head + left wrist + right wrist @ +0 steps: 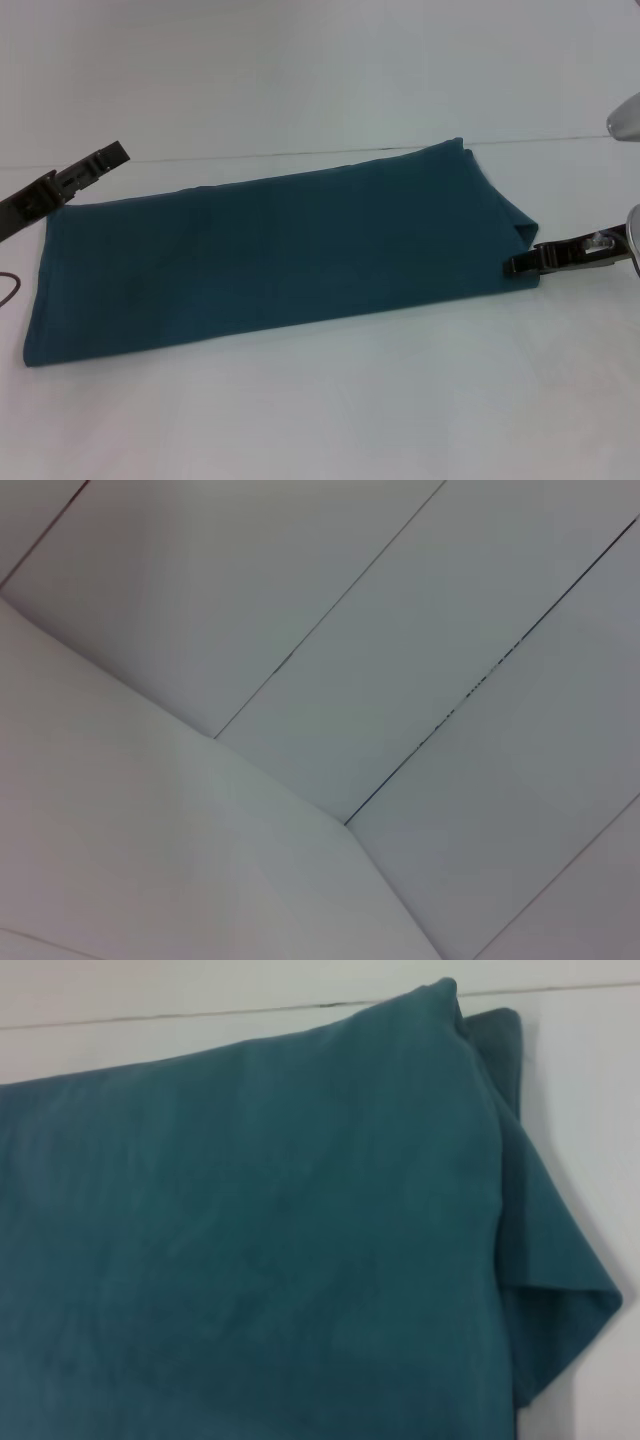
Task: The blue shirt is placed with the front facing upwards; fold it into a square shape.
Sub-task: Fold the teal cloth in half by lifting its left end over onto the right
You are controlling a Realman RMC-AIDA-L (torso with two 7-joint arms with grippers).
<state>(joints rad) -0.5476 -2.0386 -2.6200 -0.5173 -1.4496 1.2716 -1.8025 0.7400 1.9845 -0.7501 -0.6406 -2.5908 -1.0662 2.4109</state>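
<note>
Head overlooks table (320, 420); right wrist—shirt (250, 1240) close.

Blue shirt (280, 255) folded into long band on table (330, 410); right hand (522, 263) at its right end.

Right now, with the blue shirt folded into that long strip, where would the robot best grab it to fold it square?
Probably at the blue shirt's right-hand short end, coming in from the right, where the right gripper already sits at the edge. There a lower layer sticks out past the top one, giving the fingers a loose flap to pinch. The left gripper is near the far left corner.
</note>
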